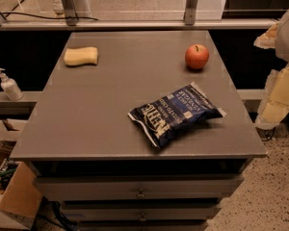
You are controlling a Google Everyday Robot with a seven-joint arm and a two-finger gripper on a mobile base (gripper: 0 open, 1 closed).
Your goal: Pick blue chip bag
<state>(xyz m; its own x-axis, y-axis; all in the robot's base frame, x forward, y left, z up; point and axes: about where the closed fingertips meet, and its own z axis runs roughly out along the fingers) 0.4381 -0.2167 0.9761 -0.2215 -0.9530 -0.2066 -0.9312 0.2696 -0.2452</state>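
Starting at the left, a soap dispenser (7,84) stands on a low ledge beside the table (101,109), and a cardboard box (17,201) sits on the floor by the table's front-left corner. Both are off the working surface. On the grey top, a yellow sponge (81,56) lies toward 10 o'clock from the centre, well apart from everything else.

The blue chip bag (176,113) lies flat at about 4 o'clock from the centre. Its long axis runs from 8 o'clock to 2 o'clock, with one pale crimped end near the front edge and the other pointing at the right edge. It overhangs neither edge. A red apple (196,57) stands upright at 2 o'clock, apart from the bag, with bare table between them.

The gripper (272,107) hangs past the table's right edge at roughly 3 o'clock. It is clear of the surface and touches nothing, and it is fully open.

I judge the task to be at its very start: the bag is untouched, so the reach, the grasp and the lift all remain. There is open room above the bag and to its left. An approach from the right has to cross the table edge, and should keep to the near side of the apple.
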